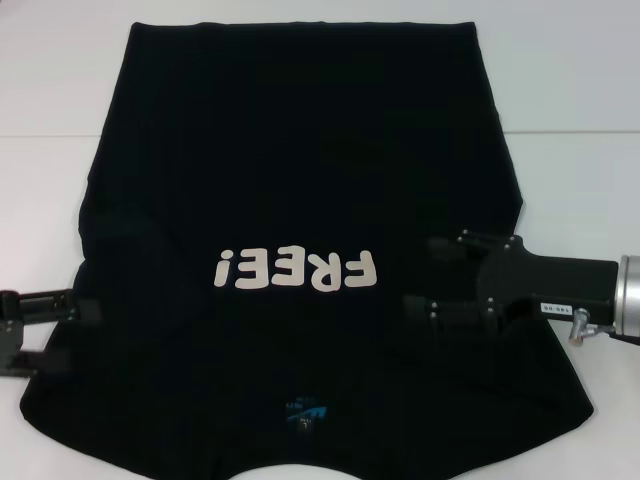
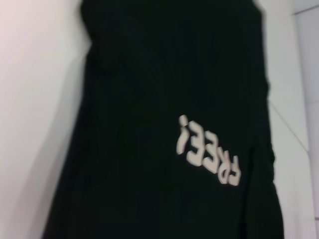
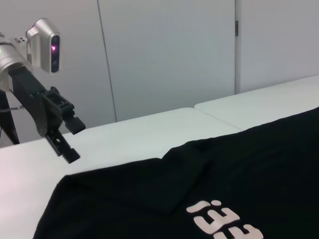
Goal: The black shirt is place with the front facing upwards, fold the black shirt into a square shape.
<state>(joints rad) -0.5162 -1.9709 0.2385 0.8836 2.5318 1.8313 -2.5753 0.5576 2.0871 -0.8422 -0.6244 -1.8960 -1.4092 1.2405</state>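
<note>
The black shirt (image 1: 300, 200) is lying flat on the white table (image 1: 50, 80), lettering up. The right gripper (image 1: 428, 275) is hovering over its edge, fingers spread wide. The left gripper (image 1: 88, 310), also spread, is hanging just beside the opposite edge.

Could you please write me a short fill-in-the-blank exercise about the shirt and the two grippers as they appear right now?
1. The white lettering on the black shirt reads ____.
2. In the head view, the right gripper hovers over the shirt's ____ side.
3. The fingers of the left gripper are ____, holding nothing.
4. The small neck label is coloured ____.

Missing words: FREE!; right; open; blue
</note>
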